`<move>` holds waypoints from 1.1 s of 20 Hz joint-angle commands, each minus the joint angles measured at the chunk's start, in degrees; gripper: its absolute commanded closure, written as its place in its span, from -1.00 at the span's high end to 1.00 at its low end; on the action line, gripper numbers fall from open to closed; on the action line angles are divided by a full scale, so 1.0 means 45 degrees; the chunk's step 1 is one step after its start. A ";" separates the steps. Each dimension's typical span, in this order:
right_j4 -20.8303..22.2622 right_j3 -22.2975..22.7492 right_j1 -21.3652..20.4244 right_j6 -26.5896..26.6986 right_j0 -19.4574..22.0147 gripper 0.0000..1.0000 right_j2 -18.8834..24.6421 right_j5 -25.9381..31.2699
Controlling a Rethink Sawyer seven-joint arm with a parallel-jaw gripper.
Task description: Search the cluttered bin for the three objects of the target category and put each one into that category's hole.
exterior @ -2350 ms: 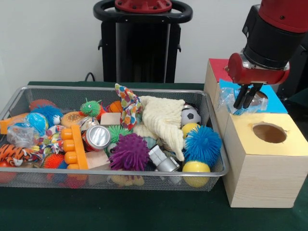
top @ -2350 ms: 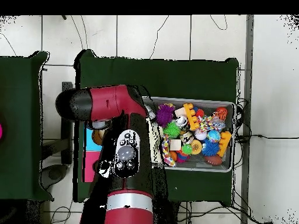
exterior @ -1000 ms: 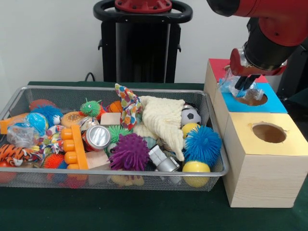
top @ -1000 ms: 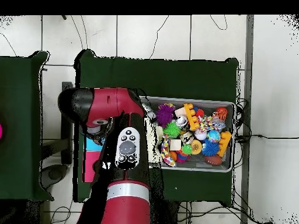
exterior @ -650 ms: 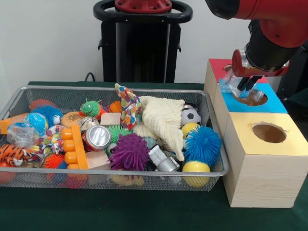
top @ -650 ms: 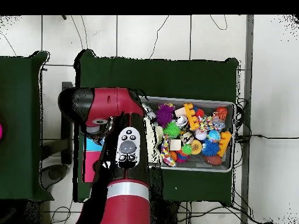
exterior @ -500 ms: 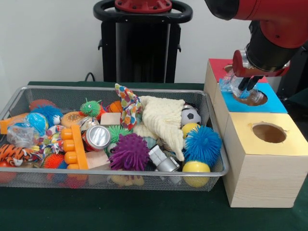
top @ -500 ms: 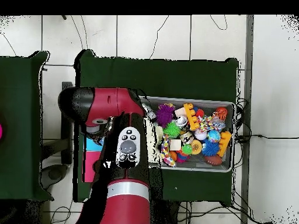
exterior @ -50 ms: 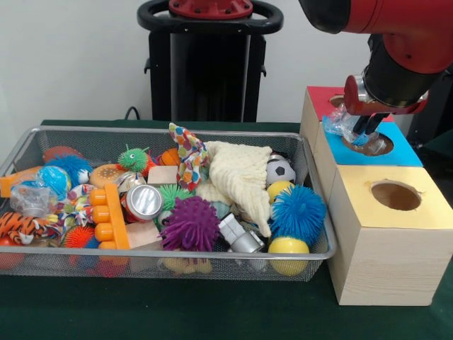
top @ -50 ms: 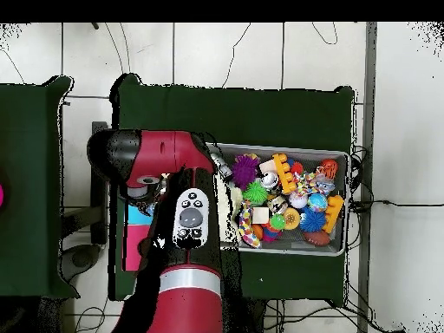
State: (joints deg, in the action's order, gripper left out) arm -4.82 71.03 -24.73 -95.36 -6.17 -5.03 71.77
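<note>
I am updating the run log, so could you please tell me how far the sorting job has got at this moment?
Done: nothing can be confirmed; the holes' insides are hidden. In hand: the gripper holds a crumpled clear plastic item just above the hole of the blue-topped box, not yet released. Left: dropping it in, then any remaining targets from the wire bin, where another clear plastic piece lies at the front view's left end.

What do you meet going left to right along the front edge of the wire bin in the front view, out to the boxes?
Tiger-striped plush toy → orange plastic building block → purple spiky rubber ball → silver metal block → yellow plastic ball → yellow-topped wooden box with round hole.
</note>
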 commanded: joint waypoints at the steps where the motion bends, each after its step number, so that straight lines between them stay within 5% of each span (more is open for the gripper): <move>1: -0.0184 0.0781 0.0977 -0.3404 -0.0120 -1.00 0.0178 -0.0181; 2: -0.0202 0.0781 0.0976 -0.3481 -0.0133 -1.00 0.0153 -0.0182; 3: -0.0234 0.0760 0.0986 -0.3512 -0.0139 1.00 0.0139 -0.0152; 22: -0.0188 0.0608 0.0868 -0.3403 -0.0188 1.00 -0.0030 -0.0432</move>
State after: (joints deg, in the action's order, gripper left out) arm -5.49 70.76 -24.59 -95.36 -6.86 -5.41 71.79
